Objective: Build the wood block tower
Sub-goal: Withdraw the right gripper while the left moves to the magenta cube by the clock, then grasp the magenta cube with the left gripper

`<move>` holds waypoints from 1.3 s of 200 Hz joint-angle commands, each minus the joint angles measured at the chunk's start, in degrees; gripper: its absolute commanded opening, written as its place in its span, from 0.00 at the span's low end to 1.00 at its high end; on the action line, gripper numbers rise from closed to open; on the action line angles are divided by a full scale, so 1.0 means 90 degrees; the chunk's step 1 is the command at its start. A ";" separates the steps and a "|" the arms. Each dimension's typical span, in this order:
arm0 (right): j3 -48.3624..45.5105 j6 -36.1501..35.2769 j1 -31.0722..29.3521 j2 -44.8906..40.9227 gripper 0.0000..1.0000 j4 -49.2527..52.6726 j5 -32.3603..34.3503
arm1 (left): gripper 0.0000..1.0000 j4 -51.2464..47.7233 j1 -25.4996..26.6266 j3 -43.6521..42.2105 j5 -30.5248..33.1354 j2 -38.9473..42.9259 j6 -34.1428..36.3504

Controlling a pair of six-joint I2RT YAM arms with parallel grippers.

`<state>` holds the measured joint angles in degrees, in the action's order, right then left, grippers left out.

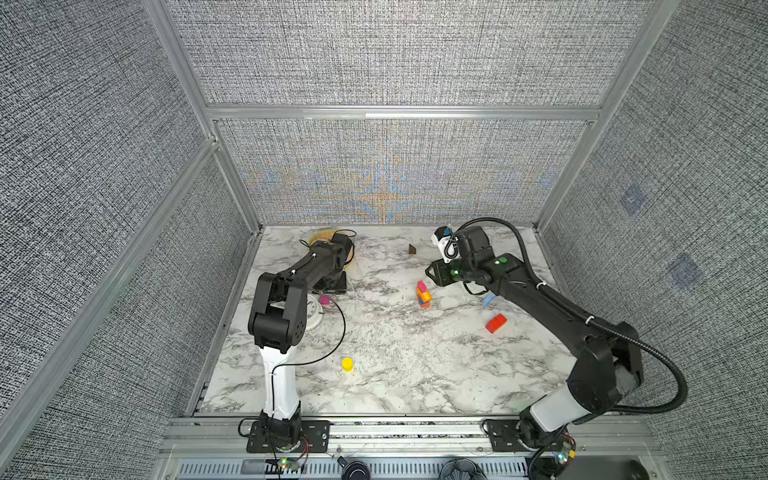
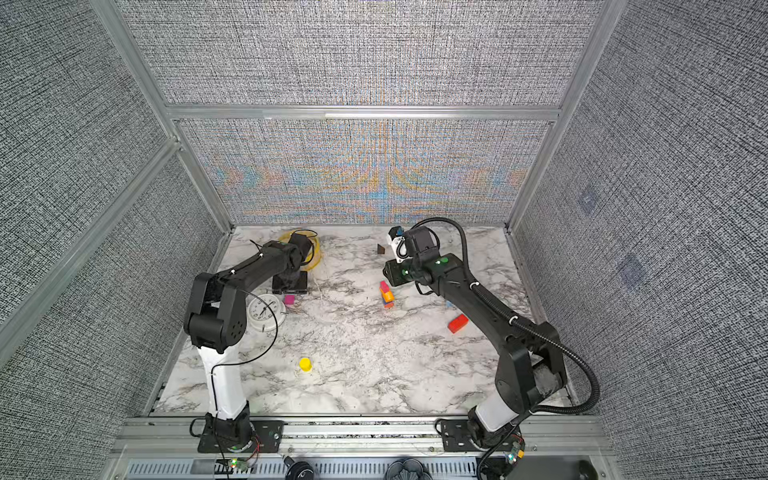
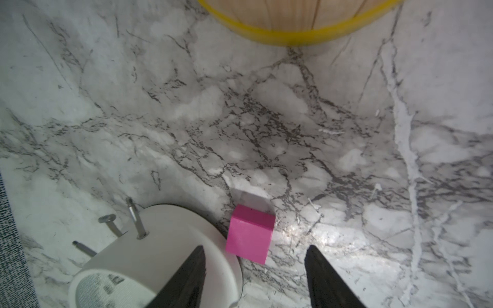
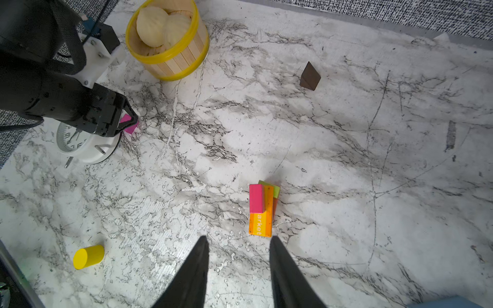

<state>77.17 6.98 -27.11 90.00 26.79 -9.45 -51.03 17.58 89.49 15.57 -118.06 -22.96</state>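
Left tool (image 3: pixel 255 249), jaws apart and empty, is hovering at the loose pink cube (image 3: pixel 249 234) beside the clock (image 3: pixel 165 240). Right tool (image 4: pixel 238 240), jaws narrowly parted, is carrying nothing. Mid-table, the tower (image 1: pixel 423 294) is standing only a few blocks high, while the yellow cylinder (image 1: pixel 347 364), red block (image 1: pixel 496 323) and dark brown block (image 1: pixel 412 249) are lying unstacked.

White, grey-veined marble-look tabletop (image 4: pixel 346 149): smooth, faintly glossy, finely scratched.
Round slatted wooden basket (image 4: pixel 184 62): pale bare wood; glossy yellow bands (image 4: pixel 173 77).
Pink painted wood cube (image 3: pixel 250 234): smooth, matt.
Yellow painted wood cylinder (image 4: pixel 89 256): smooth, satin.
White round plastic clock (image 3: pixel 160 234): smooth; shiny metal pins (image 3: pixel 135 218).
Grey woven wall panels (image 1: pixel 395 54): rough cloth; brushed metal frames (image 1: pixel 399 112).
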 commanded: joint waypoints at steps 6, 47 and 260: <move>-0.0033 0.0017 0.0016 -0.0025 0.41 -0.0207 -0.0092 | 0.60 -0.0030 -0.0006 0.0037 0.0094 -0.0111 0.0016; -0.0029 0.0021 0.0042 0.0018 0.41 -0.0213 -0.0131 | 0.58 0.0067 -0.0010 0.0084 0.0047 -0.0268 0.0009; 0.0010 0.0036 0.0054 0.0180 0.41 -0.0181 -0.0209 | 0.51 0.0412 -0.0020 -0.0211 -0.0991 0.0007 -0.0196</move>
<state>76.86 7.01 -26.59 91.57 25.56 -10.81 -45.47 17.56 86.19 7.09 -118.61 -25.91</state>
